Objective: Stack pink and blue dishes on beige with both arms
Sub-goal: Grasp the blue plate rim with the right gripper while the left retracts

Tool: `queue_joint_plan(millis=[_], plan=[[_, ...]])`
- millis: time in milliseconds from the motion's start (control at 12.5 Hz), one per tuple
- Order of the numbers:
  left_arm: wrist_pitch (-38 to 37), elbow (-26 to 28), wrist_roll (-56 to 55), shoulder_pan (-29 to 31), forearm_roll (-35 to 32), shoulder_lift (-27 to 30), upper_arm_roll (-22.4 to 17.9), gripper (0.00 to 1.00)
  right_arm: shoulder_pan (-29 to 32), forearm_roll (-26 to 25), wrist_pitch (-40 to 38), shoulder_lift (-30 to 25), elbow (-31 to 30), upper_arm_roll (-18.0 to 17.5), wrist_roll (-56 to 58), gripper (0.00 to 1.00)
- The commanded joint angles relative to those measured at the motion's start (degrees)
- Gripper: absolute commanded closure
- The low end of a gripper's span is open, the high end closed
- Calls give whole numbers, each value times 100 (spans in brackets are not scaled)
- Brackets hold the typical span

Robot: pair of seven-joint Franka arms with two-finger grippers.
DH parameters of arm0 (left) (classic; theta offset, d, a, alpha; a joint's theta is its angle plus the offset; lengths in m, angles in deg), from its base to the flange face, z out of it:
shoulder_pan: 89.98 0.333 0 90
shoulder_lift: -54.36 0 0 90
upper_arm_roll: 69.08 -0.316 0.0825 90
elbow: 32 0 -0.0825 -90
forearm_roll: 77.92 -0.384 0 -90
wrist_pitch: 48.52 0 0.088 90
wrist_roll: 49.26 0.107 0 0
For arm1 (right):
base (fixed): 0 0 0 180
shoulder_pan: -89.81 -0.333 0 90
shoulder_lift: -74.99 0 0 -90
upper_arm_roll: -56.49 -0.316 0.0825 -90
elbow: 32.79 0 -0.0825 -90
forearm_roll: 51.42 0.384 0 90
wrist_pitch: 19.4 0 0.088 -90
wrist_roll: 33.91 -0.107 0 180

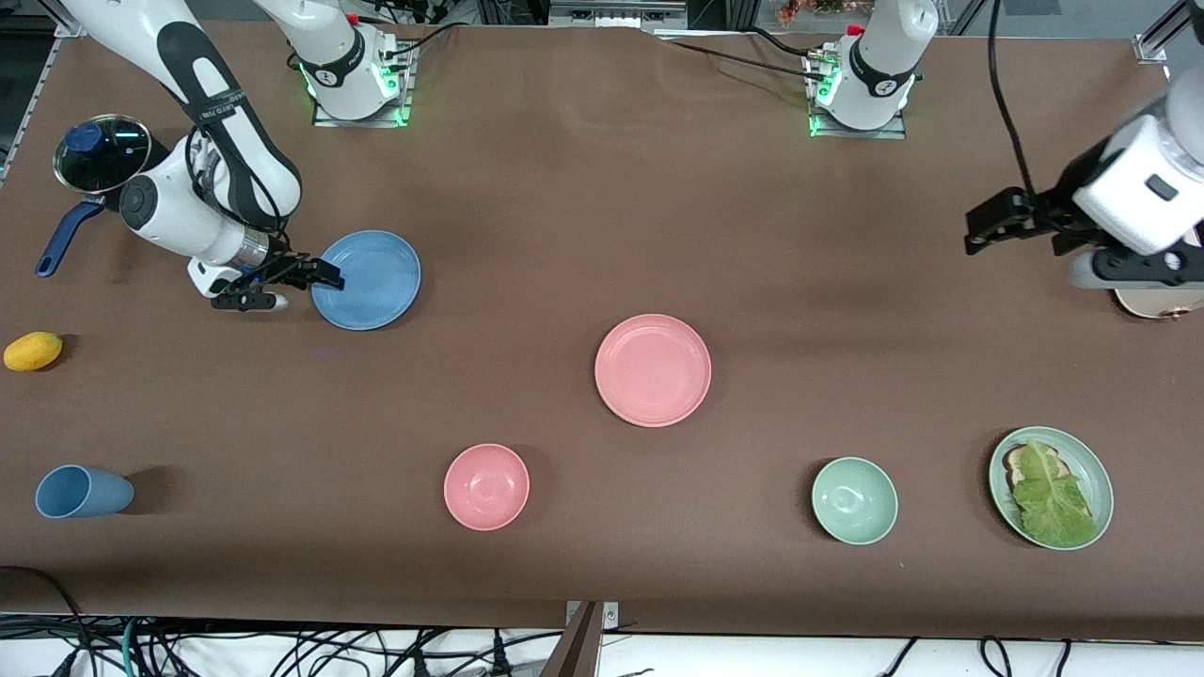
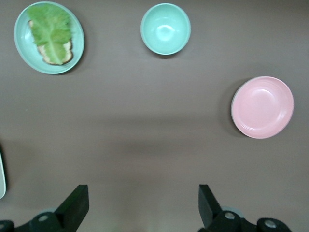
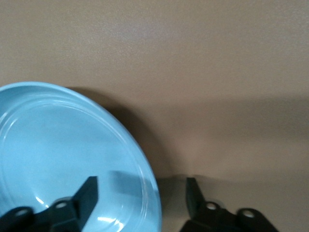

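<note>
The right gripper (image 1: pixel 324 275) is down low at the rim of the blue plate (image 1: pixel 372 279), which lies on the brown counter (image 1: pixel 564 216) toward the right arm's end. Its jaws are spread, with one finger (image 3: pixel 87 195) over the inside of the plate and the other outside the rim, so the rim sits between them; it is not pinched tight. The pink plate (image 1: pixel 653 369) lies flat near the middle of the counter, well apart from the blue one and nearer the front camera. The left gripper (image 1: pixel 988 226) waits up in the air over the left arm's end of the counter, with its jaws spread wide and holding nothing. A beige thing (image 1: pixel 1157 303) peeks out under that arm at the counter's edge, mostly hidden. Along the edge nearest the front camera sit a blue cup (image 1: pixel 83 492) on its side, a pink bowl (image 1: pixel 486 486), a green bowl (image 1: pixel 854 500) and a green plate (image 1: pixel 1091 461) with a leaf on bread. A yellow fruit (image 1: pixel 33 351) and a pan (image 1: pixel 99 155) with a blue handle lie at the right arm's end.
</note>
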Motion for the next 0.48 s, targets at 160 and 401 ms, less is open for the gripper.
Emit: queue_joint_plan(millis=[160, 401], plan=[[359, 153, 6, 586, -92, 22, 142, 0, 41, 209, -2, 14, 21, -64, 233, 100], [45, 311, -3, 692, -83, 83, 273, 0, 50, 200, -142, -21, 108, -64, 233, 100]])
